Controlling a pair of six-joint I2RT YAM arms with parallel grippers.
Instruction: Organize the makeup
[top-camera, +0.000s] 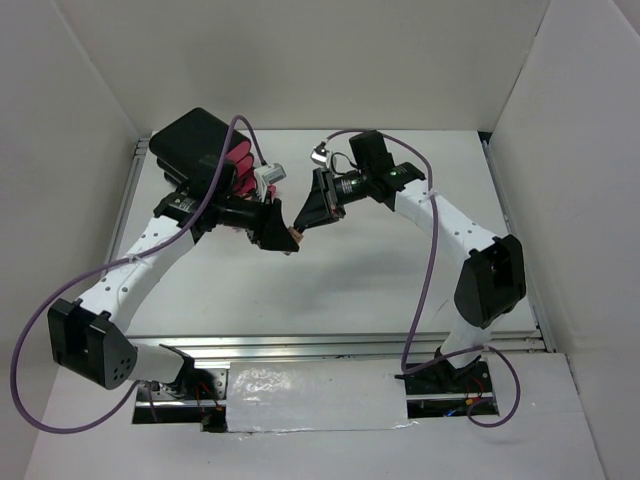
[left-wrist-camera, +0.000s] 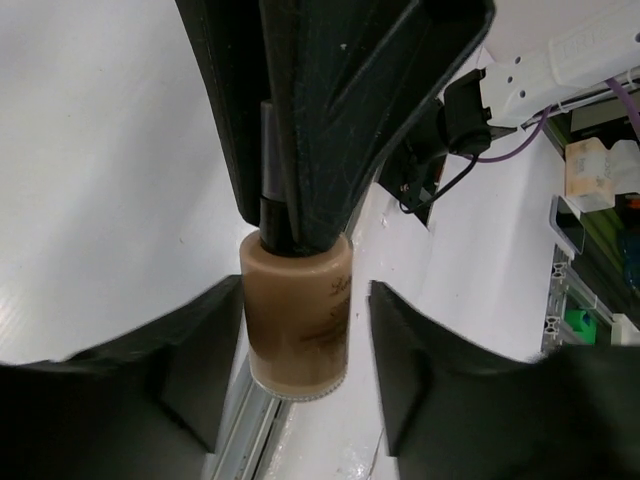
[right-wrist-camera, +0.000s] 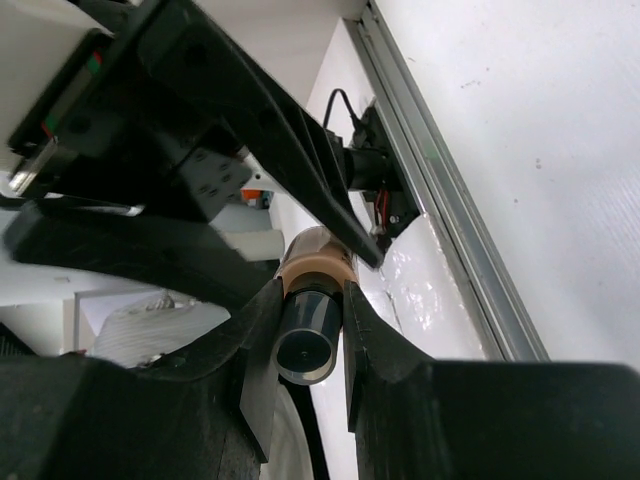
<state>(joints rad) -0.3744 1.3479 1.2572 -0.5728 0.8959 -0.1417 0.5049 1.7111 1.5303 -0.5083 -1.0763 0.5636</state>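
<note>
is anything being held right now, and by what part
The right fingers grip the bottle by its cap, in mid-air. The left fingers flank its body, with a gap showing on one side.

Looking steeply down in the top external view from above and behind the arms, facing away from the near edge and standing back far enough to be taking in the whole white surface (top-camera: 380, 290), the left arm (top-camera: 140, 258), the right arm (top-camera: 450, 230) and the side walls (top-camera: 60, 150). Riding on the left wrist, peering along the left gripper (left-wrist-camera: 305, 340) at very close range, facing across toward the right arm, keeping the tan bottle (left-wrist-camera: 300, 320) at mid-frame. Riding on the right wrist, looking along the right gripper (right-wrist-camera: 310, 345) from just as near, facing the left arm and the surface's metal rail (right-wrist-camera: 440, 200). Sharing across all three views the one spot at the bottle, between both grippers.
</note>
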